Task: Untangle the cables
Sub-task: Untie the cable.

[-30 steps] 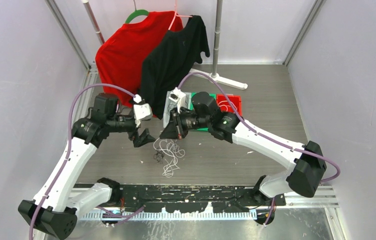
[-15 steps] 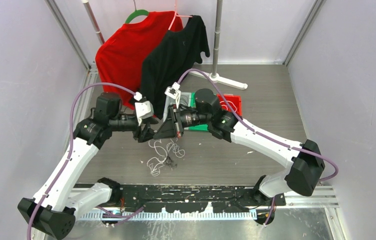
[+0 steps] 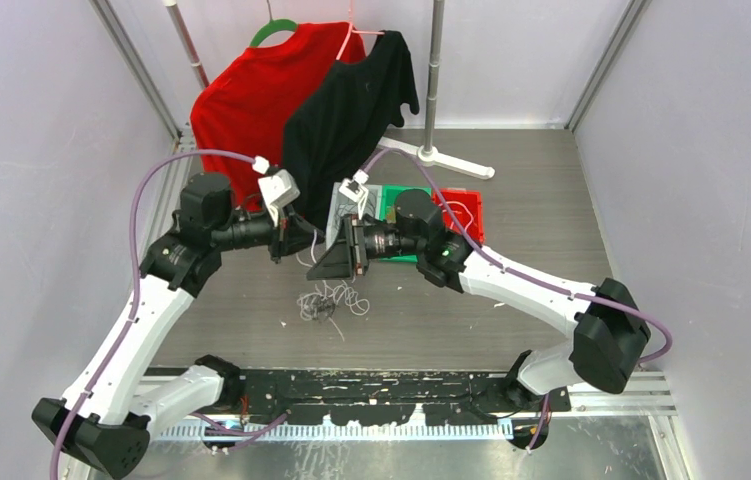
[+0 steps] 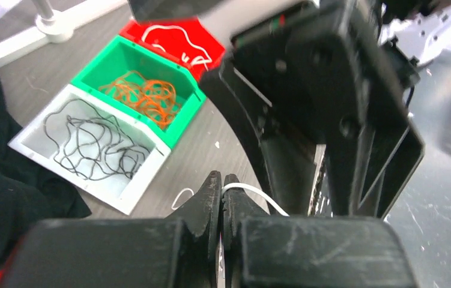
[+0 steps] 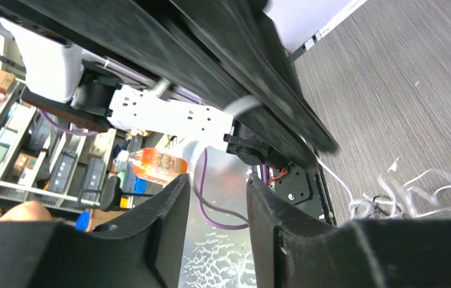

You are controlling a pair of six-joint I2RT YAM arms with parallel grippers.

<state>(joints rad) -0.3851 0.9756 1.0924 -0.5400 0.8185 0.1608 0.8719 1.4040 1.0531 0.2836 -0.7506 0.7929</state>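
A tangle of white and black cables (image 3: 327, 301) lies on the table below both grippers. My left gripper (image 3: 303, 243) (image 4: 223, 180) is shut on a white cable (image 4: 257, 194) that arcs out from between its tips. One white strand hangs from there down to the tangle. Right beside it, my right gripper (image 3: 337, 262) (image 5: 217, 187) stands open with a white cable between its fingers. In the right wrist view the tangle (image 5: 406, 195) shows at the right edge. Black cables (image 4: 90, 144) lie in the white bin, orange ones (image 4: 146, 96) in the green bin, and white ones (image 4: 172, 35) in the red bin.
The white bin (image 4: 130, 198), green bin (image 4: 182, 117) and red bin (image 3: 474, 213) stand in a row behind the grippers. A red shirt (image 3: 246, 100) and a black shirt (image 3: 346, 115) hang at the back. A stand's pole (image 3: 435, 75) rises at the back right.
My left gripper moved right to the right gripper, shut on the white cable and lifted. My right gripper opened. The tangle shifted slightly left and back.
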